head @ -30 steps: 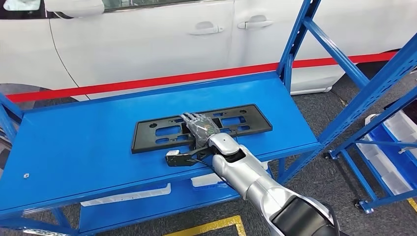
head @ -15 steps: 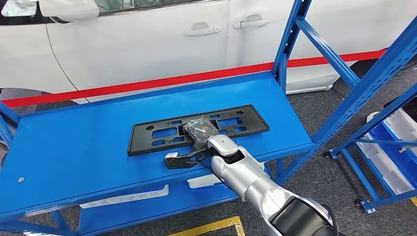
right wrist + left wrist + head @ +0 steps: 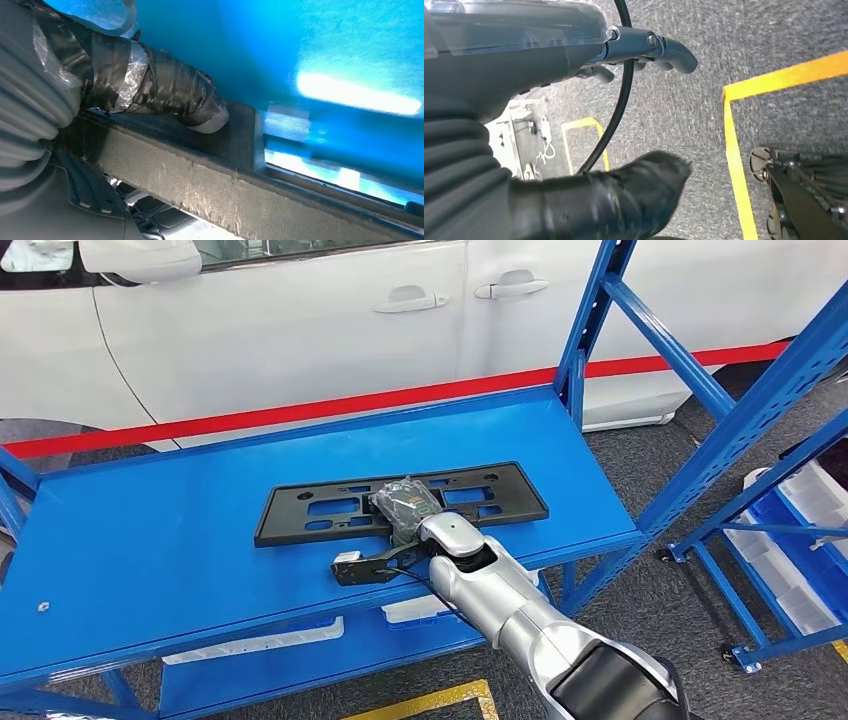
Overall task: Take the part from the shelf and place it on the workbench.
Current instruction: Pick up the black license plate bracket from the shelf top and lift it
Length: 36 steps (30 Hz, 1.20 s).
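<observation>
Currently the black part (image 3: 400,504) lies flat across the middle of the blue shelf (image 3: 150,540). At 6 o'clock from its centre, the right hand (image 3: 405,505) grips its near edge, thumb pressed on one face. Risk: the long plate, gripped at one spot, could pivot, tilt or slip during lifting.
</observation>
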{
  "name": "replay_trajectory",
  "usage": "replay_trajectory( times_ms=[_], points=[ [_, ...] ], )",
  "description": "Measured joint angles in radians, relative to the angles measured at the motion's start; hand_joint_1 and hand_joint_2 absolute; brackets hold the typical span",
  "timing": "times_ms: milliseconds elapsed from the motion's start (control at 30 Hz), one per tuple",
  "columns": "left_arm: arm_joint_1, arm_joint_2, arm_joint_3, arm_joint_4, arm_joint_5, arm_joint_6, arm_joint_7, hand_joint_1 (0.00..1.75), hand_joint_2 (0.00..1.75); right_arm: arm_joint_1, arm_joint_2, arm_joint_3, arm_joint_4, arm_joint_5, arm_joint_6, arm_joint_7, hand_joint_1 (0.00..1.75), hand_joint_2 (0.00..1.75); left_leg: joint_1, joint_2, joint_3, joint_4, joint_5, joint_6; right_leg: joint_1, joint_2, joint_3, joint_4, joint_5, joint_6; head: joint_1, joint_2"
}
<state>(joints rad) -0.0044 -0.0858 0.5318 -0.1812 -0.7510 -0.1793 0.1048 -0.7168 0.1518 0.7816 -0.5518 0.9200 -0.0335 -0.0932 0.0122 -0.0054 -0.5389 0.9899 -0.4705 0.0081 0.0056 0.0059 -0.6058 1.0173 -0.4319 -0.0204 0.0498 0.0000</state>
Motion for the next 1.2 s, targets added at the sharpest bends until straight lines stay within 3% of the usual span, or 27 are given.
replay_trajectory(
  times_ms=[400,533,700,833,1000,1033,1100,1167,1200],
  points=[
    [0.000,0.000,0.025,0.000,0.003,0.021,0.010,0.00,1.75,0.003,-0.003,0.000,-0.009,-0.004,-0.005,-0.007,1.75,1.75,0.000,0.000,0.000,0.000,0.000,0.000,0.000,0.000,0.000,0.000,0.000,0.000,0.000,0.000],
    [0.001,0.000,0.026,0.000,-0.013,0.028,0.009,0.00,1.75,0.015,-0.012,-0.001,-0.046,-0.004,-0.067,-0.036,1.75,1.75,0.000,0.000,0.000,0.000,0.000,0.000,0.000,0.000,0.000,0.000,0.000,0.000,0.000,0.000],
    [0.005,0.000,0.026,0.000,-0.040,0.045,0.024,0.00,1.75,0.067,-0.052,-0.025,-0.275,0.016,-0.169,-0.065,1.75,1.75,-0.001,-0.001,-0.002,0.003,-0.001,0.001,-0.001,-0.001,-0.001,-0.001,0.000,0.000,0.000,0.000],
    [0.008,0.000,0.027,0.000,-0.058,0.059,0.047,0.00,1.75,0.129,-0.083,-0.043,-0.505,0.127,-0.304,-0.075,1.75,1.75,-0.002,0.000,-0.004,0.008,-0.006,0.007,-0.003,-0.001,-0.002,0.000,-0.001,0.003,0.000,0.000],
    [0.007,0.000,0.026,0.000,-0.076,0.056,0.057,0.00,1.75,0.185,-0.116,-0.045,-0.678,0.221,-0.397,-0.083,1.75,1.75,-0.002,0.000,-0.004,0.007,-0.002,0.017,-0.004,0.000,-0.001,-0.002,0.001,0.013,0.000,0.000],
    [0.007,0.000,0.026,0.000,-0.081,0.054,0.058,0.00,1.75,0.193,-0.123,-0.045,-0.697,0.229,-0.402,-0.086,1.75,1.75,0.001,0.001,-0.002,0.000,0.004,0.021,-0.004,0.000,-0.002,0.003,-0.005,0.017,0.000,0.000],
    [0.005,0.000,0.026,0.000,-0.087,0.047,0.059,0.00,1.75,0.204,-0.136,-0.045,-0.722,0.241,-0.409,-0.088,1.75,1.75,0.008,0.005,0.002,-0.014,0.016,0.028,-0.004,0.000,-0.026,0.060,-0.049,0.025,0.000,0.000],
    [0.004,0.000,0.026,0.000,-0.089,0.043,0.059,0.00,1.75,0.214,-0.148,-0.045,-0.735,0.246,-0.413,-0.089,1.75,1.75,0.009,0.007,-0.001,-0.014,0.019,0.031,-0.011,0.000,-0.078,0.183,-0.118,0.033,0.001,0.000],
    [0.004,0.000,0.026,0.000,-0.090,0.042,0.059,0.00,1.75,0.220,-0.154,-0.045,-0.739,0.248,-0.414,-0.089,1.75,1.75,0.009,0.007,-0.004,-0.011,0.019,0.030,-0.016,-0.001,-0.103,0.241,-0.139,0.037,0.001,0.000]
  ],
)
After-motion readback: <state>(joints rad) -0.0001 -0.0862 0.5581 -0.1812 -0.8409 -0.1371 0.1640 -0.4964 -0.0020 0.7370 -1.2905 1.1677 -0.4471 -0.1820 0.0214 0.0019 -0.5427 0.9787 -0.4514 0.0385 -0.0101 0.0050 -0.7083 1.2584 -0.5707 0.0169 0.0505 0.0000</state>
